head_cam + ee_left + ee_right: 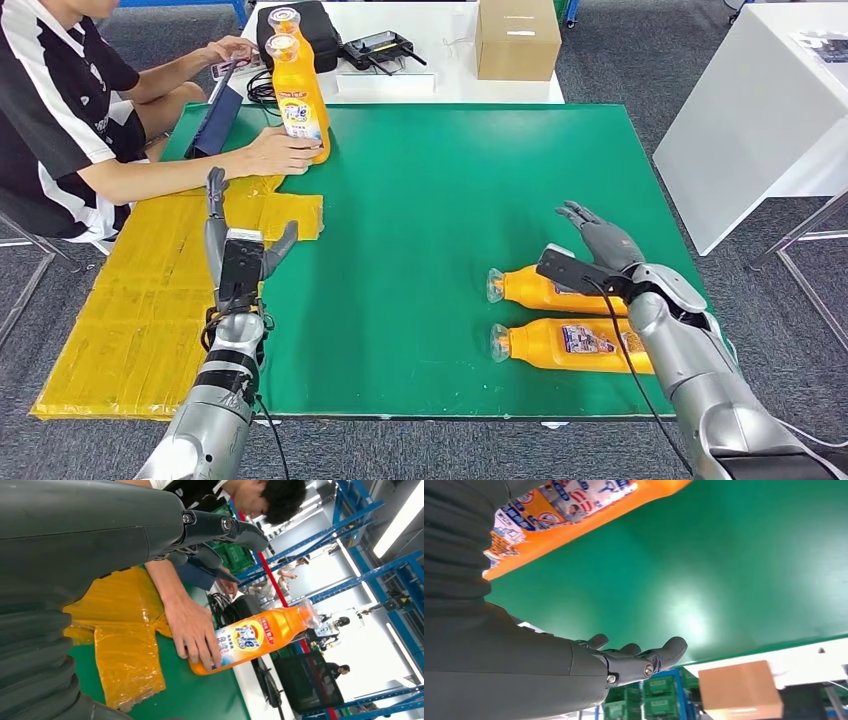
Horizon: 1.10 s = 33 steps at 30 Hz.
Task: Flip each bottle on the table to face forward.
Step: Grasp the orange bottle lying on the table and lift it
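A green mat (pixel 440 200) covers the table, with yellow taped cardboard (pixel 130 310) along its left side. A seated person (pixel 60 110) rests a hand (pixel 285 152) on an upright orange bottle (pixel 300 95) at the mat's far left corner; a second upright bottle (pixel 284 20) stands just behind it. Two more orange bottles lie on their sides near the right edge: the farther one (pixel 535 290) and the nearer one (pixel 570 343), caps pointing left. The right hand (pixel 600 240) hovers empty above the farther one, fingers spread. The left hand (pixel 235 240) is raised over the cardboard edge, fingers apart, holding nothing.
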Each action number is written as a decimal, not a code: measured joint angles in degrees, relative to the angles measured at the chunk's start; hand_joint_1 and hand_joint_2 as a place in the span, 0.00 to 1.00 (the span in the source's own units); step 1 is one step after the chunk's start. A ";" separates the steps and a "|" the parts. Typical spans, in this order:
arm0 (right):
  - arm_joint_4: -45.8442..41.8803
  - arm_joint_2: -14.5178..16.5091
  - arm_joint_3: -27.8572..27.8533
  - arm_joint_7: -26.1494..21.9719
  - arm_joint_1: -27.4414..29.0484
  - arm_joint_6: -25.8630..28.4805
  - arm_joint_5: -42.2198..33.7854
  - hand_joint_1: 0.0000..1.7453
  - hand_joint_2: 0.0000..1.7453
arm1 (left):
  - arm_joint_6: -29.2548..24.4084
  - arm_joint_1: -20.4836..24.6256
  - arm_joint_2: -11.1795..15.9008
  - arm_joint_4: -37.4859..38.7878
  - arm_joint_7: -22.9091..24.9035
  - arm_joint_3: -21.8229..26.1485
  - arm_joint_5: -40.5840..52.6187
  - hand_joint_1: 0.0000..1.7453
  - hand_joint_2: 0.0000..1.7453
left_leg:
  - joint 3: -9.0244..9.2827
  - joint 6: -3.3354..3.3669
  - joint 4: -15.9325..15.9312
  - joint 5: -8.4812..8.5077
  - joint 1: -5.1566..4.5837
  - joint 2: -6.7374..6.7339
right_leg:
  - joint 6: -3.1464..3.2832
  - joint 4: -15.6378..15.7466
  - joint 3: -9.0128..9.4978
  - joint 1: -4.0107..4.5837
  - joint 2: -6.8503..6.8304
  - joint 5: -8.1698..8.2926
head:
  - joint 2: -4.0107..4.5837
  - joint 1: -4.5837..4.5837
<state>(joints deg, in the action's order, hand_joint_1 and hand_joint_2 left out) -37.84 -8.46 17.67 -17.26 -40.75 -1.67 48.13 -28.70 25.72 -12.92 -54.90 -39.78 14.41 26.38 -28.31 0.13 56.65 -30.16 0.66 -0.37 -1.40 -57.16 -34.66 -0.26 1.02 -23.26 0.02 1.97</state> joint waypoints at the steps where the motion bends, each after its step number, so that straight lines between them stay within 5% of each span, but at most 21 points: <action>1: 0.21 -0.13 0.28 0.26 0.00 0.06 -0.15 0.00 1.00 | 0.00 0.15 0.04 0.37 0.00 0.05 -0.02 0.00 1.00 | 0.00 0.00 0.00 0.00 0.00 0.00 | 0.00 0.00 0.00 0.00 0.00 0.00 | 0.00 0.00; 13: 1.60 -2.67 4.34 -4.47 0.63 -3.66 -4.84 0.00 1.00 | -0.43 1.60 0.70 4.00 -0.33 0.81 -1.36 0.00 1.00 | -0.01 0.00 0.01 0.00 -0.01 0.04 | 0.00 0.01 0.00 -0.01 -0.02 0.00 | 0.00 -0.01; 33: -0.47 -4.76 8.39 -3.31 2.36 -3.45 -5.92 0.00 1.00 | -0.59 1.79 1.03 5.30 -0.35 1.49 -1.79 0.00 1.00 | 0.00 0.00 0.00 0.00 -0.01 0.05 | 0.00 0.00 0.00 0.00 -0.01 0.00 | 0.00 0.00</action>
<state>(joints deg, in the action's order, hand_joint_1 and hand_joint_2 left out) -38.32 -13.22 26.06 -20.57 -38.39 -5.11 42.21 -29.29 27.50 -11.89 -49.60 -40.13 15.90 24.59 -28.30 0.13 56.66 -30.16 0.65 -0.32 -1.40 -57.15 -34.66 -0.27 1.01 -23.26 0.02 1.97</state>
